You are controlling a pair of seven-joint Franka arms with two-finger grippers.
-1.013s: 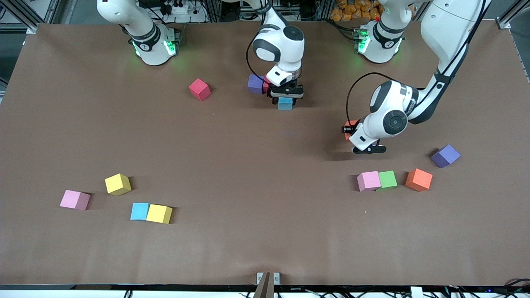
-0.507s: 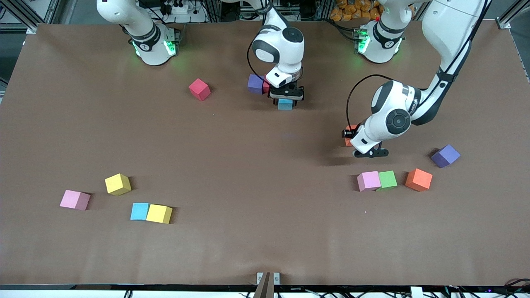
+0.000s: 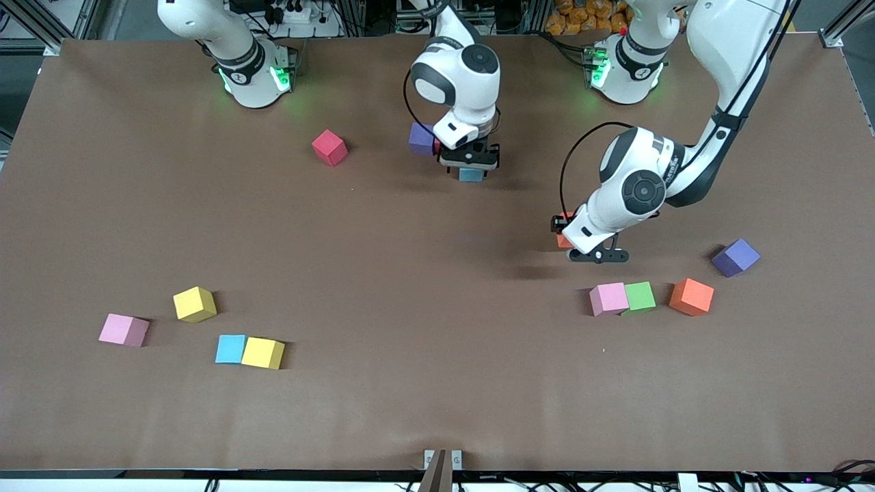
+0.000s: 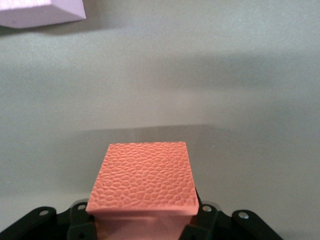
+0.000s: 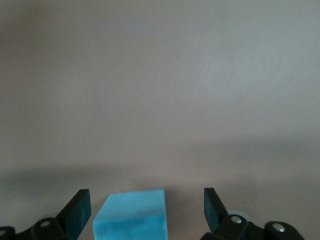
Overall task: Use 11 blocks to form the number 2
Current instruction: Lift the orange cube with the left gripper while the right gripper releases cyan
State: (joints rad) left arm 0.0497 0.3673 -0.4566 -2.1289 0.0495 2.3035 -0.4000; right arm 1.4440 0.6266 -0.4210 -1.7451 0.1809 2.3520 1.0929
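Blocks lie scattered over the brown tabletop (image 3: 410,287). We note the left gripper (image 3: 562,236) in the air, fingers pinching an orange block (image 4: 142,182), over bare tabletop near a touching pink block (image 3: 608,298) and green block (image 3: 640,296). Left arm reaches down from its base, elbow high, wrist tilted toward the table's middle. Second orange block (image 3: 691,296) and a purple block (image 3: 735,257) sit toward the left arm's end.

Right gripper (image 3: 470,167) points straight down, fingers spread wide with a light blue block (image 5: 131,216) between them, not touching. Purple block (image 3: 422,139) sits just beside that wrist; a red block (image 3: 329,147) sits apart from it.

Toward the right arm's end: pink (image 3: 123,330), yellow (image 3: 195,304), then light blue (image 3: 231,348) touching yellow (image 3: 262,352).
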